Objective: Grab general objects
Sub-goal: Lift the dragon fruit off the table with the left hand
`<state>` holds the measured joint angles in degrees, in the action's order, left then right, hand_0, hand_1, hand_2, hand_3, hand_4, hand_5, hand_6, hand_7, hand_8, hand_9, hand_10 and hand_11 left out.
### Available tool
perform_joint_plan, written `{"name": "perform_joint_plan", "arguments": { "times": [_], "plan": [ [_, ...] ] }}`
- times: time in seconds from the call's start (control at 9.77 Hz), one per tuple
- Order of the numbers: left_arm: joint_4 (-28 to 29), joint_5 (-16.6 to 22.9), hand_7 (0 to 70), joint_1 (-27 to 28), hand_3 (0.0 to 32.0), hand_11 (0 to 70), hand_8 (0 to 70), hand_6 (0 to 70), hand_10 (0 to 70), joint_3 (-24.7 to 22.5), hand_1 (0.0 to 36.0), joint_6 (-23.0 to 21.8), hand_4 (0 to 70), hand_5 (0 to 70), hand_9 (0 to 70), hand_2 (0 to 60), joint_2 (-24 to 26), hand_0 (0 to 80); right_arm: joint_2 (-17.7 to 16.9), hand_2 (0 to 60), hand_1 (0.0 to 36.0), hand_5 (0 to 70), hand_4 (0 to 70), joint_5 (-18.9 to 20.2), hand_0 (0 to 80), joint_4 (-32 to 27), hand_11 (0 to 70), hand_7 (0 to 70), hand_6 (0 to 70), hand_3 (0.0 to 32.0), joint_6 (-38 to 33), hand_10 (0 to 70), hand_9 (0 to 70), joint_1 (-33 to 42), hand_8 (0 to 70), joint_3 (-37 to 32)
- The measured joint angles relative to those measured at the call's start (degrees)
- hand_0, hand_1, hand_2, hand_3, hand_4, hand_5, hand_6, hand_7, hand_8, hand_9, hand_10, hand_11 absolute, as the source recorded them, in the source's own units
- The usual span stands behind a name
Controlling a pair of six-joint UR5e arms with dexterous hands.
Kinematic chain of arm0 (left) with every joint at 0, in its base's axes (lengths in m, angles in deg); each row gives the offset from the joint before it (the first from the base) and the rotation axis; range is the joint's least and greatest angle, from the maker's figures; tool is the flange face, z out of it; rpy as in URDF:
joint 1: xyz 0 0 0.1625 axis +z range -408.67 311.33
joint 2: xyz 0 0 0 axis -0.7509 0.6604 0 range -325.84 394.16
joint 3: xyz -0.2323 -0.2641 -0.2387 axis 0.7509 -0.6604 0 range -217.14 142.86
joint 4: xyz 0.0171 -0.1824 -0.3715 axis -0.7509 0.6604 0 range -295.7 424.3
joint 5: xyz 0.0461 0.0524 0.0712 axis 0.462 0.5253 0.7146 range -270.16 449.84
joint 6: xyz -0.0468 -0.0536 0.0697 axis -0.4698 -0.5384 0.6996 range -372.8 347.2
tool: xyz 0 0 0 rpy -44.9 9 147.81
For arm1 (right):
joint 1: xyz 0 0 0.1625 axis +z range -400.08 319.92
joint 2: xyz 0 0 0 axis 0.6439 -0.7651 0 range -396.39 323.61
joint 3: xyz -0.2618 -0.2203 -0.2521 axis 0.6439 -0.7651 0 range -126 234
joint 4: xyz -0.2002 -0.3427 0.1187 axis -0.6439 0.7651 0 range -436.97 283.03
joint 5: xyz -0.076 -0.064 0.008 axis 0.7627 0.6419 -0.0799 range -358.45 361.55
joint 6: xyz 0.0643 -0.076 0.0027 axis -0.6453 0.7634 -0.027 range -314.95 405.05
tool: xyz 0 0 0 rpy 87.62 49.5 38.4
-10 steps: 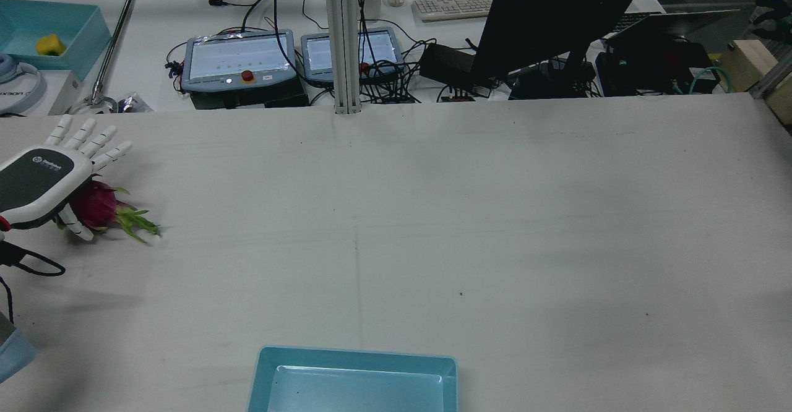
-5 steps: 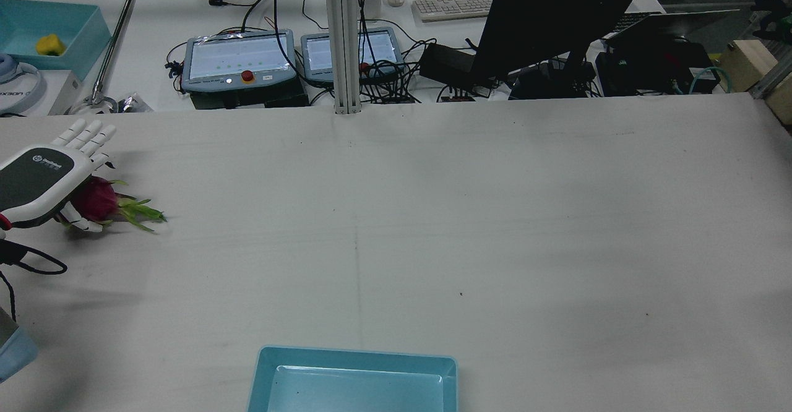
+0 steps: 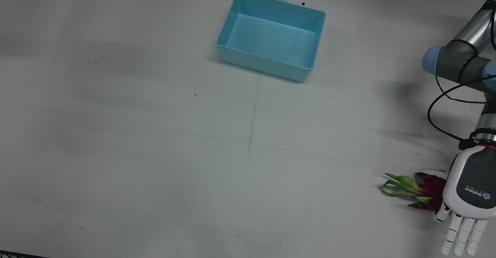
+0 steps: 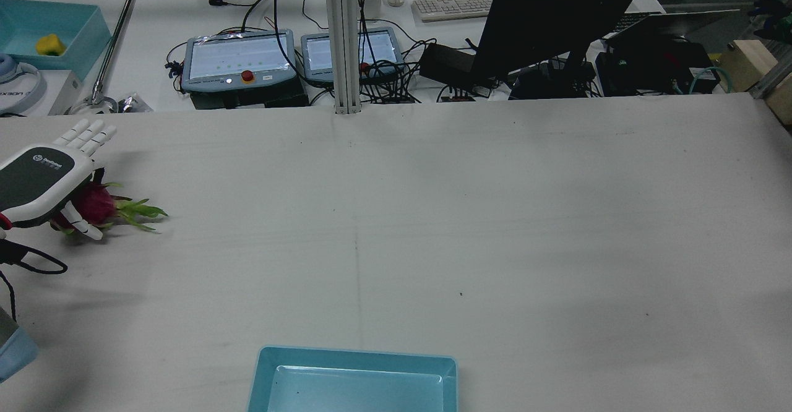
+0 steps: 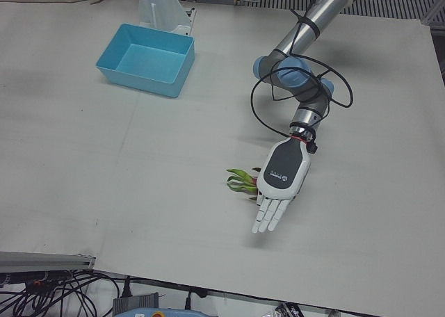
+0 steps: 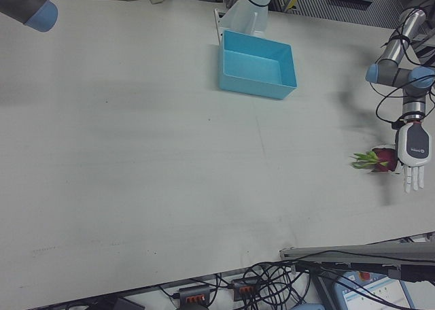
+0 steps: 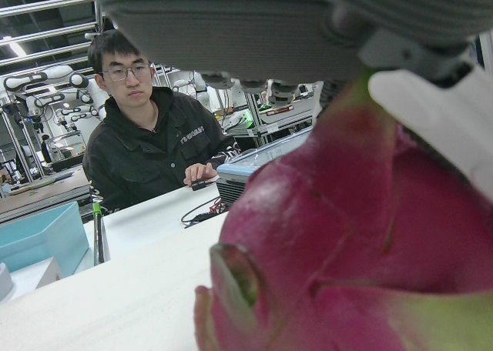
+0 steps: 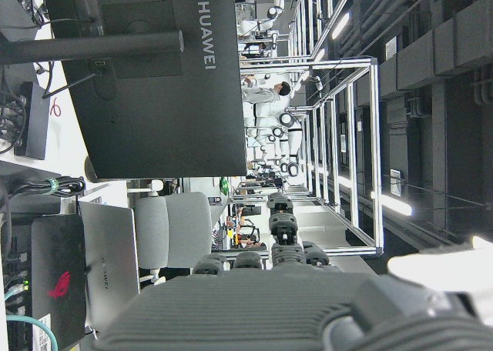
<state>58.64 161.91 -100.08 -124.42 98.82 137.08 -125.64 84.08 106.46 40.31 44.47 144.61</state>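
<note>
Left hand (image 3: 467, 194) on its side, palm facing dragon fruit (image 3: 430, 192), fingers (image 4: 86, 135) straight and spread flat, not curled, holding nothing; thumb alongside the fruit. Fruit lies on the table (image 3: 155, 134) at about 4 o'clock in front view (far right edge), green leafy tips (image 3: 399, 186) pointing to 9 o'clock, red body partly hidden by the hand. Blue bin (image 3: 271, 35) at 12 o'clock, well apart. Right hand (image 8: 308, 305): only its own camera shows it, state cannot tell.
</note>
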Motion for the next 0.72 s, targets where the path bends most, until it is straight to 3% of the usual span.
{"name": "perform_joint_plan", "arguments": {
  "times": [0.1, 0.2, 0.31, 0.41, 0.72],
  "plan": [
    [0.1, 0.0, 10.6, 0.0, 0.0, 0.0, 0.0, 0.0, 0.0, 0.0, 20.3, 0.0, 65.0, 70.0, 0.7, 23.8, 0.0, 51.5, 0.0, 0.0, 0.0, 0.0, 0.0, 0.0, 0.0, 0.0, 0.0, 0.0, 0.0, 0.0, 0.0, 0.0, 0.0, 0.0, 0.0, 0.0],
    [0.3, 0.0, 11.5, 0.0, 0.0, 0.0, 0.0, 0.0, 0.0, 0.0, 26.4, 0.0, 67.7, 70.0, 0.9, 53.0, 0.0, 50.4, 0.0, 0.0, 0.0, 0.0, 0.0, 0.0, 0.0, 0.0, 0.0, 0.0, 0.0, 0.0, 0.0, 0.0, 0.0, 0.0, 0.0, 0.0],
    [0.4, 0.0, 11.8, 0.0, 0.0, 0.0, 0.0, 0.3, 0.0, -0.1, 34.1, 0.0, 70.0, 70.0, 0.9, 60.0, 0.0, 48.3, 0.0, 0.0, 0.0, 0.0, 0.0, 0.0, 0.0, 0.0, 0.0, 0.0, 0.0, 0.0, 0.0, 0.0, 0.0, 0.0, 0.0, 0.0],
    [0.5, 0.0, 12.5, 0.0, 0.0, 0.0, 0.0, 0.4, 0.0, -0.1, 36.0, -0.1, 70.0, 70.0, 1.1, 60.0, 0.0, 47.2, 0.0, 0.0, 0.0, 0.0, 0.0, 0.0, 0.0, 0.0, 0.0, 0.0, 0.0, 0.0, 0.0, 0.0, 0.0, 0.0, 0.0, 0.0],
    [0.5, 0.0, 14.8, -0.1, 0.0, 0.0, 0.0, 1.2, 0.0, -0.6, 36.0, -0.5, 70.0, 70.0, 1.5, 60.0, 0.0, 46.2, 0.0, 0.0, 0.0, 0.0, 0.0, 0.0, 0.0, 0.0, 0.0, 0.0, 0.0, 0.0, 0.0, 0.0, 0.0, 0.0, 0.0, 0.0]
  ]
}}
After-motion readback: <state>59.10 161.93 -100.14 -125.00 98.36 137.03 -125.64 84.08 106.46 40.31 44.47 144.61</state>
